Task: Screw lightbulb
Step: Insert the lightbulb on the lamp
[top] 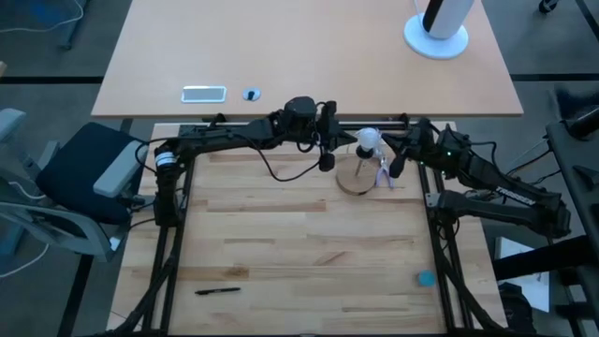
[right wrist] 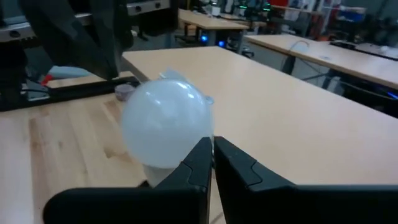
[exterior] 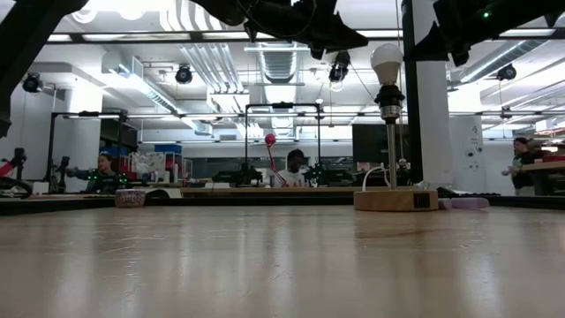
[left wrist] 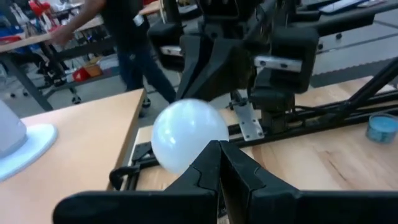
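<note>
The white frosted lightbulb (exterior: pixel 386 60) stands upright in a black socket (exterior: pixel 388 97) on a thin post rising from the round wooden disc (top: pixel 354 180), at the right of the table's far part. My left gripper (left wrist: pixel 219 154) is shut and roughly level, its tips right by the bulb's round top. My right gripper (right wrist: pixel 211 149) is shut too and points at the bulb (right wrist: pixel 165 127) from the right (top: pixel 393 167), a short way off it. My left gripper has its shut fingertips (left wrist: pixel 214 163) in front of the bulb's globe (left wrist: pixel 186 134), level, coming from the table's left. Whether they touch the glass I cannot tell. My right gripper touches nothing that I can see.
A purple thing (top: pixel 384 174) lies beside the disc. A black pen (top: pixel 217 290) and a blue cap (top: pixel 426 277) lie near the front edge. On the far table stand a white-based, mostly white cylinder (top: pixel 437 28) and a flat white device (top: pixel 203 93). People sit in the room behind.
</note>
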Action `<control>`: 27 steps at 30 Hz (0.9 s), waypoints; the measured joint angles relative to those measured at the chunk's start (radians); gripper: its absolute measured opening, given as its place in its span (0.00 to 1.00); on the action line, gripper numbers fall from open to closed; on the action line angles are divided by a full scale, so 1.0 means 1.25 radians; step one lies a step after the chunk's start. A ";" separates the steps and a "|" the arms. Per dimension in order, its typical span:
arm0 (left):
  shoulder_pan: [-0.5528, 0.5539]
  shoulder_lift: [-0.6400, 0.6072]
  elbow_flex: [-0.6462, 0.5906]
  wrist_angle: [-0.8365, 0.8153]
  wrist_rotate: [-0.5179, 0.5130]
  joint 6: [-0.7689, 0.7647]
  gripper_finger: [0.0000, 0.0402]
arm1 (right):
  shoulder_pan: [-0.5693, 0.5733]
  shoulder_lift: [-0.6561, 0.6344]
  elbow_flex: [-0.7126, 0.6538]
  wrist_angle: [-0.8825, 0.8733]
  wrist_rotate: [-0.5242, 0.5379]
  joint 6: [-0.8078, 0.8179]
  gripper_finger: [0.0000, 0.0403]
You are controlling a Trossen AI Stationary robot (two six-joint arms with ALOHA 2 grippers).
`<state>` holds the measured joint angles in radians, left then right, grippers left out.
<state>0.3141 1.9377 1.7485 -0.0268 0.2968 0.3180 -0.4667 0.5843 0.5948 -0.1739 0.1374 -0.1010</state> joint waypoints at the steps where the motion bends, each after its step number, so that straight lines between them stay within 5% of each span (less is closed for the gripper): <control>1: 0.000 0.001 0.000 0.000 0.000 0.000 0.00 | 0.000 0.005 0.000 0.005 -0.008 0.000 0.03; 27: 0.004 0.031 -0.002 0.030 -0.057 0.042 0.00 | 0.005 0.012 0.000 -0.031 -0.060 0.061 0.03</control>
<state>0.3189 1.9762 1.7466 0.0113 0.2260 0.3708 -0.4599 0.5992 0.5945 -0.2130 0.0618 -0.0245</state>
